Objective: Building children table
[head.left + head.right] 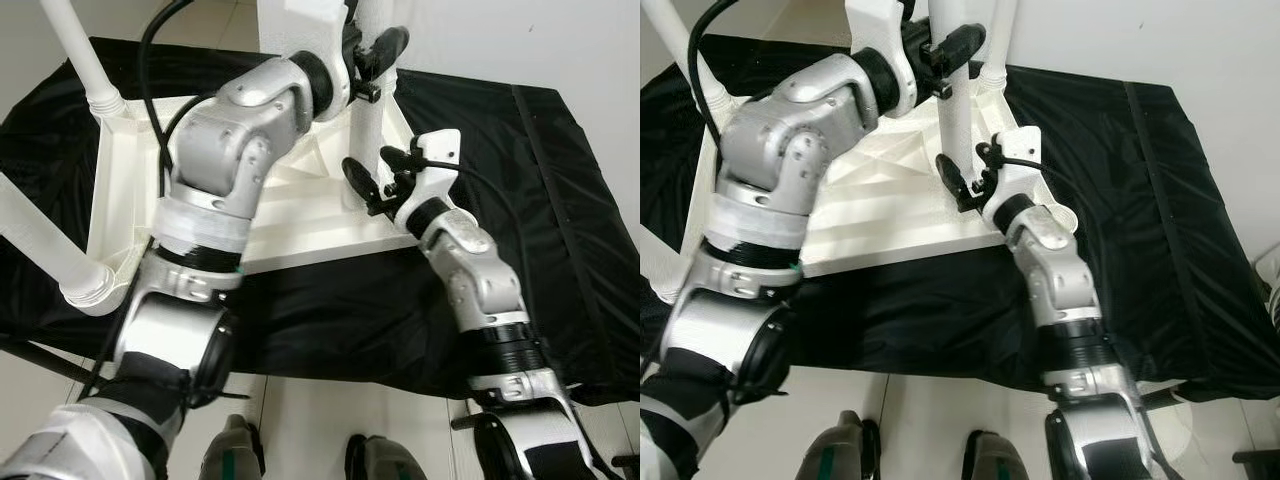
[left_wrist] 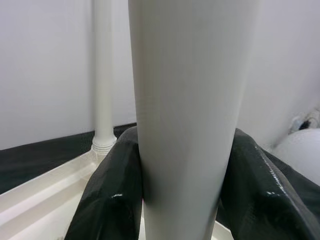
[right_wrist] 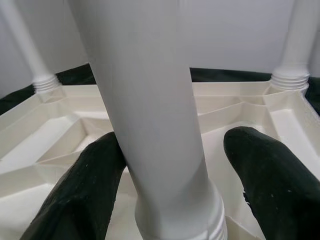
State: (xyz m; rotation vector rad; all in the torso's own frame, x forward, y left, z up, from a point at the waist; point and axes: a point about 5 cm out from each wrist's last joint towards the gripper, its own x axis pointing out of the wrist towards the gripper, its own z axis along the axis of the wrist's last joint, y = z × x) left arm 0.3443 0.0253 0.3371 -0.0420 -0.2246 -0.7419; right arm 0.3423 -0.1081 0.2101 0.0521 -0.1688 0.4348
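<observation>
**Both grippers on the same table leg**

White kids' table top (image 1: 300, 225) flipped upside down on a black cloth (image 1: 560, 200), ribbed underside facing up. Three legs already standing in corner sockets: one at the far left (image 1: 85, 55), one at the near left (image 1: 45, 245) leaning toward the camera, one at the far right (image 1: 998, 40).

Fourth leg (image 1: 956, 120) upright at the near right corner, base not yet in its socket. Left gripper (image 1: 372, 52) up high on that leg, clamped tight, black fingers (image 2: 107, 200) pressed against both sides. Right gripper (image 1: 375, 175) lower down by the base, spread wider than the leg: one finger (image 3: 85, 185) touching or just about touching, the other (image 3: 270, 175) clearly apart. Not actually holding anything there.
</observation>
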